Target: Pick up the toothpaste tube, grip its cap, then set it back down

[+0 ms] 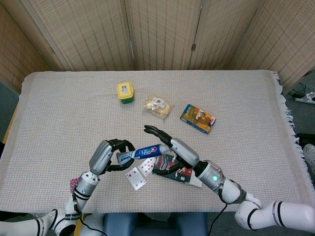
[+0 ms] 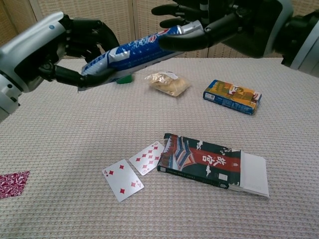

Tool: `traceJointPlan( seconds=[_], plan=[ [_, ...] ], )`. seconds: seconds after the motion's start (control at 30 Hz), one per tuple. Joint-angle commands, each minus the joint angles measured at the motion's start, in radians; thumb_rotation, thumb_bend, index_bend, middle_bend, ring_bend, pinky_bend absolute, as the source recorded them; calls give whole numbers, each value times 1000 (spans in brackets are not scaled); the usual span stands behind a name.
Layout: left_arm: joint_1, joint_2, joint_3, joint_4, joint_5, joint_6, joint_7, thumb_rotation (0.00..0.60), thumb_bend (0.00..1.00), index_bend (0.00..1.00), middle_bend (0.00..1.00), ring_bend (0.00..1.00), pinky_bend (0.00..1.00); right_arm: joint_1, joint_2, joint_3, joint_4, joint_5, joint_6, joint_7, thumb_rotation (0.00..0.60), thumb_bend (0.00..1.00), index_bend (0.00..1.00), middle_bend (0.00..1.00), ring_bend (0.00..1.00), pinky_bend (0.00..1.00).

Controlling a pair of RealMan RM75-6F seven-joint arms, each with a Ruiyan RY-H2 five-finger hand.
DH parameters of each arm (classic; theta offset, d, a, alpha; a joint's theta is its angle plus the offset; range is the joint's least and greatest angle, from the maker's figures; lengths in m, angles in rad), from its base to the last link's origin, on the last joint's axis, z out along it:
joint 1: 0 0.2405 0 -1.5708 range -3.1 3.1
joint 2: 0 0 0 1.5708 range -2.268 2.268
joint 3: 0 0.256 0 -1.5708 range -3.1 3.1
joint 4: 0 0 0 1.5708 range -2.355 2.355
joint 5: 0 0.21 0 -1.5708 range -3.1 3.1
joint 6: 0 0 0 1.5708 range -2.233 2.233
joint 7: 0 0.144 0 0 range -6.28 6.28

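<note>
The blue and white toothpaste tube (image 1: pixel 142 151) (image 2: pixel 124 52) is lifted off the table, tilted with its cap end up and to the right. My left hand (image 1: pixel 106 155) (image 2: pixel 55 50) grips its flat tail end. My right hand (image 1: pixel 172 146) (image 2: pixel 219 25) has its fingers spread at the cap end. The thumb lies along the front of the tube and the other fingers reach over and behind it. The cap (image 2: pixel 192 27) shows only as a pale sliver between them. I cannot tell whether the fingers press on it.
Below the tube lie a patterned book (image 2: pixel 204 159) and two playing cards (image 2: pixel 134 169). A blue snack box (image 2: pixel 232 96), a clear bag of snacks (image 2: pixel 167 82) and a yellow container (image 1: pixel 125 92) sit farther back. A red card (image 2: pixel 12 183) lies at the front left.
</note>
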Motion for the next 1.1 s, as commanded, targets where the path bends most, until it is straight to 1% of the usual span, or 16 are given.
traceJointPlan(
  seconds=[0.03,0.4,0.73,1.1],
  plan=[
    [-1,-1,-1,0,1,2,-1,600,774,814,830,712,618,7,-12,-2,10,-12,12,34,580,272,0,0,0,0],
    [-1,-7,-7,-3,-5,9,-16,600,775,814,830,712,616,23,-30,-14,18,-38,38,90,580,272,0,0,0,0],
    [0,-11,-9,4,-9,15,-28,600,775,811,830,712,616,26,-16,-28,21,-58,66,147,579,271,0,0,0,0],
    [3,-14,-10,20,-12,20,-40,600,775,806,829,709,612,13,5,-35,29,-61,108,151,578,272,0,0,0,0]
  ],
)
